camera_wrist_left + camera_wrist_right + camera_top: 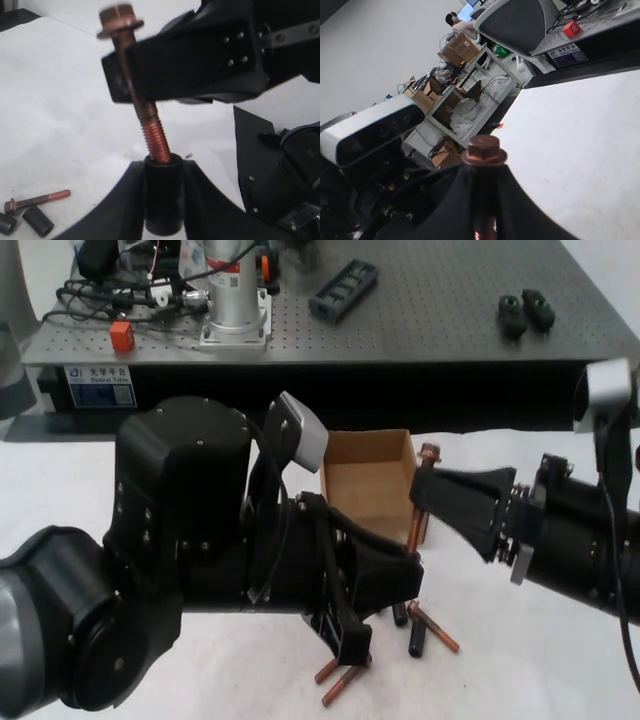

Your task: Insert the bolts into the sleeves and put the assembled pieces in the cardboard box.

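Left arm (pixel 180 510), left of box (pixel 365 480): matte black housings, boxy with rounded corners, small silver side screws (pixel 147 512). Rear link (pixel 40 630), farthest from box, is grey. Thin black left cable (pixel 283 525) loops along the forearm. Left cam (pixel 300 435), just left of box: silver-grey shell, dark face. Left fingers (pixel 210 210): matte black, curved.

Right arm (pixel 585 540), right of box: black, wedge housing (pixel 470 505) tapering toward box, grey plate (pixel 521 562) behind it. Four small face screws (pixel 232 49) on the housing. Right cam (pixel 607 390): silver-grey, thin black right cable (pixel 622 600) running down from it. Right fingers (pixel 520 205): black, smooth.
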Controlling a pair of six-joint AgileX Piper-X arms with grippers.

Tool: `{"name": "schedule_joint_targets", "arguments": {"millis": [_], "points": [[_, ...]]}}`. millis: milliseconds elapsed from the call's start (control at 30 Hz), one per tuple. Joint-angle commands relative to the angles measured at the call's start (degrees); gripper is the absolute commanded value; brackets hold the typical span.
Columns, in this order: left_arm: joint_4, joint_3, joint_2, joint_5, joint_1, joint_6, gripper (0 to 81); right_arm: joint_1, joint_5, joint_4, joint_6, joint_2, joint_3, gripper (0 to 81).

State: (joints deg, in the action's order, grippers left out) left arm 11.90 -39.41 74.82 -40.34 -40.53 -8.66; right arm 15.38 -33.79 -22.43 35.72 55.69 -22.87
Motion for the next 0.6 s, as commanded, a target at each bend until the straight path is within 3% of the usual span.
{"name": "schedule_joint_targets", "arguments": {"millis": [0, 333, 567], "points": [[2.4, -0.7, -0.8, -1.4, 0.0, -0.4, 0.7, 0.1, -1.1, 1.1, -1.0, 0.1, -0.2, 0.6], [3.2, -0.7, -0.8, 5.5, 0.0, -0.4, 0.7, 0.1, -4.3, 1.5, -4.2, 0.1, -0.2, 0.6], [3.8, -0.7, -0.8, 7.2, 0.0, 0.1, 0.7, 0.9, -4.5, 1.5, -12.9, 0.0, -0.2, 0.6]]}}
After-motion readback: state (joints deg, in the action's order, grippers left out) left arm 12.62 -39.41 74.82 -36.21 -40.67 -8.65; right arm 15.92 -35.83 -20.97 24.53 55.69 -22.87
